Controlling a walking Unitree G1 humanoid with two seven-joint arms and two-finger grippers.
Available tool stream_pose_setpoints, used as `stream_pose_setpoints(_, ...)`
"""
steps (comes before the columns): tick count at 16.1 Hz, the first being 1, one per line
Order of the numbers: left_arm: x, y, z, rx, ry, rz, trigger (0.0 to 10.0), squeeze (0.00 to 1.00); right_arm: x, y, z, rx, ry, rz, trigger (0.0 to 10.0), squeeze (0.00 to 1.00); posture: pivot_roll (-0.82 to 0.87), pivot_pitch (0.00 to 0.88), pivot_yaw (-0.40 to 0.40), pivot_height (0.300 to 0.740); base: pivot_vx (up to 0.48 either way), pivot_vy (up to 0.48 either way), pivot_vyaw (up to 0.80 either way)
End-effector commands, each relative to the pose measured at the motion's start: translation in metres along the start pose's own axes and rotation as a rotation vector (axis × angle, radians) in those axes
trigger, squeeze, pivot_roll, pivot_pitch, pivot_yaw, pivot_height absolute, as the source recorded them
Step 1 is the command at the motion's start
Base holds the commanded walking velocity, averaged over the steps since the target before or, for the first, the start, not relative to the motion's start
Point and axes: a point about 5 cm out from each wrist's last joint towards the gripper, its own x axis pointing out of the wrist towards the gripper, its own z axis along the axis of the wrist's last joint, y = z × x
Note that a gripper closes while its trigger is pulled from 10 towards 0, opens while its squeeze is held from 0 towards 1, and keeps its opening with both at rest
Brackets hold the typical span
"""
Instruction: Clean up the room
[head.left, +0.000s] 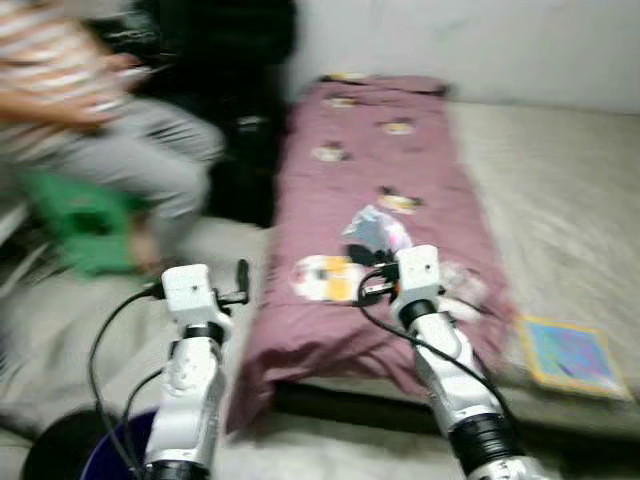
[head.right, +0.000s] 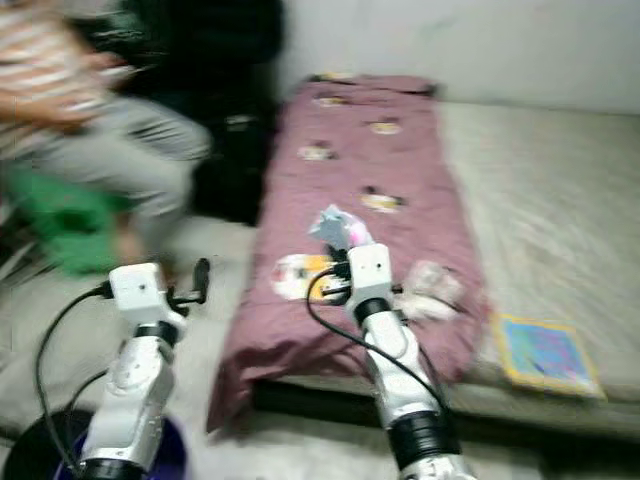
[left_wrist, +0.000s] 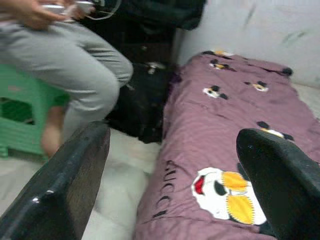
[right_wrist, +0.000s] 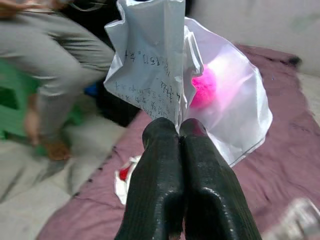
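One clear plastic bag (right_wrist: 192, 85) pinched at its edge, printed paper and something bright pink inside, held up off the purple blanket (head.left: 380, 180). Right gripper (right_wrist: 180, 131) closed tight on it, fingers pressed together with the film between, raised above the near end of the blanket. More litter nearby on the blanket: crumpled wrapper (head.left: 462, 287) just beside the right wrist, too blurred to identify. Flat blue-and-yellow book (head.left: 572, 356) on the bare mattress (head.left: 540, 180), near its front edge. Left gripper (head.left: 241, 284) spread wide and empty, hovering off the blanket's left side, over the floor. Dark round bin (head.left: 70, 455) low beside the left arm, contents hidden. Seated person (head.left: 110, 130) on green stool (head.left: 80, 225) well off to the left.

Step in hand, by judgement: carrying picked-up trash to disposal. Next move likely calls for swinging the bag left and down over the bin, keeping clear of the person, then releasing. Limp film may cling to the fingers.
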Motion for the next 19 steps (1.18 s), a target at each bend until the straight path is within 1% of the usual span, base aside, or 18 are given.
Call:
stream_pose_setpoints(1, 0.001, 0.001, 0.004, 0.014, -0.015, -0.002, 10.0, 0.0, 0.001, 0.002, 0.003, 0.004, -0.016, 0.004, 10.0, 0.0, 0.02, 0.008, 0.0, 0.74, 0.0, 0.0, 0.76)
stream_pose_setpoints(11, 0.002, 0.002, 0.004, 0.02, -0.011, 0.001, 10.0, 0.0, 0.003, 0.001, 0.004, 0.014, -0.018, -0.003, 10.0, 0.0, 0.02, 0.017, 0.0, 0.74, 0.0, 0.0, 0.76)
stream_pose_setpoints(13, 0.001, 0.004, 0.004, 0.029, -0.013, 0.011, 10.0, 0.0, 0.003, 0.001, 0.007, 0.015, -0.029, -0.002, 10.0, 0.0, 0.02, 0.017, 0.0, 0.74, 0.0, 0.0, 0.0)
stream_pose_setpoints(15, -0.001, 0.012, 0.006, 0.043, -0.016, 0.039, 10.0, 0.0, 0.004, 0.003, 0.008, 0.011, -0.03, 0.004, 10.0, 0.0, 0.04, 0.012, 0.006, 0.74, 0.0, 0.0, 0.0)
stream_pose_setpoints(16, -0.003, 0.019, 0.006, 0.052, -0.018, 0.063, 10.0, 0.0, 0.006, 0.006, 0.007, 0.009, -0.025, 0.015, 10.0, 0.0, 0.05, 0.01, 0.0, 0.74, 0.0, 0.0, 0.0)
stream_pose_setpoints(17, -0.005, 0.022, 0.006, 0.057, -0.02, 0.075, 10.0, 0.0, 0.007, 0.007, 0.006, 0.009, -0.021, 0.023, 10.0, 0.0, 0.07, 0.004, -0.011, 0.74, 0.0, 0.0, 0.0)
stream_pose_setpoints(19, -0.011, 0.031, 0.006, 0.067, -0.023, 0.115, 10.0, 0.0, 0.011, 0.016, 0.006, 0.008, -0.011, 0.062, 10.0, 0.0, 0.1, 0.0, -0.043, 0.74, 0.0, 0.0, 0.0)
